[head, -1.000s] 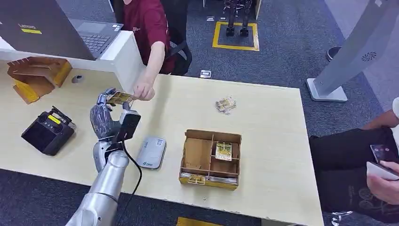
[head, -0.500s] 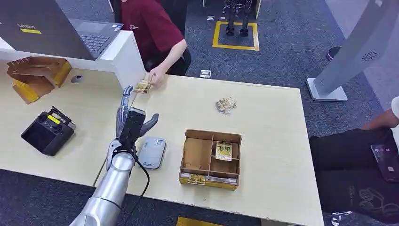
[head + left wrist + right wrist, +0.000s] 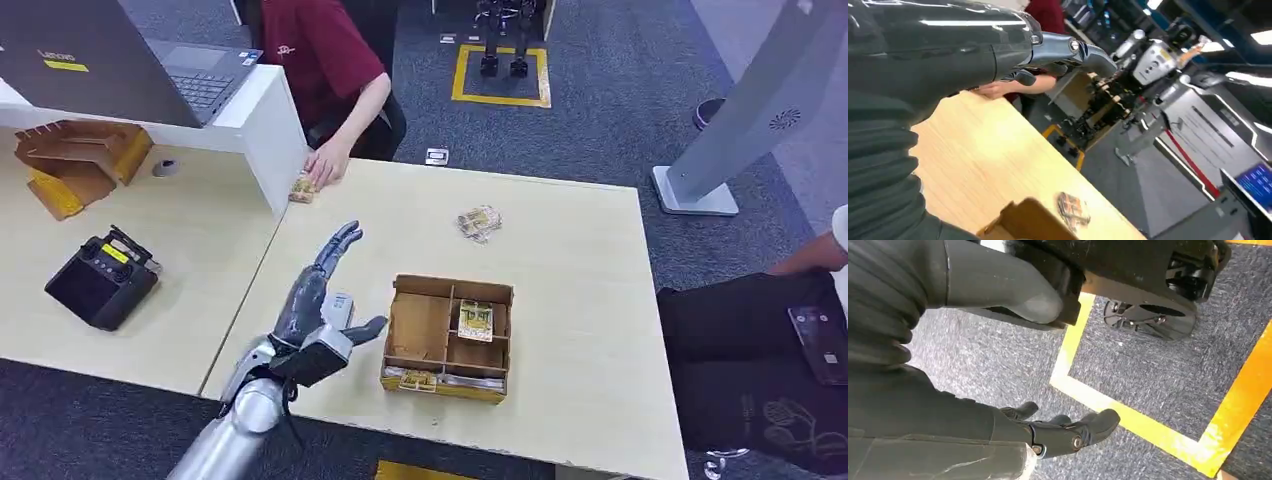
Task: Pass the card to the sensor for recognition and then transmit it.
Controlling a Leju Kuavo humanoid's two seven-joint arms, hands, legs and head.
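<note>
My left hand (image 3: 318, 305) hovers over the near part of the wooden table (image 3: 560, 250), fingers spread and holding nothing; the left wrist view shows the fingers (image 3: 1068, 50) stretched out. The grey-white sensor is mostly hidden under that hand, with a pale strip (image 3: 341, 303) showing. The card (image 3: 302, 188) lies at the table's far edge by the white partition, under a person's hand (image 3: 326, 160). My right hand (image 3: 1063, 432) hangs over the carpet with loosely curved fingers and nothing in it.
A cardboard compartment box (image 3: 450, 338) with cards stands just right of my left hand. A small card stack (image 3: 479, 222) lies farther back. A black device (image 3: 100, 280) and a cardboard holder (image 3: 75, 160) sit on the left. Another person sits at the right edge (image 3: 770, 350).
The person took the card from my left hand and drew it back to the table's far edge. My left hand moved nearer and rightward, over the sensor.
</note>
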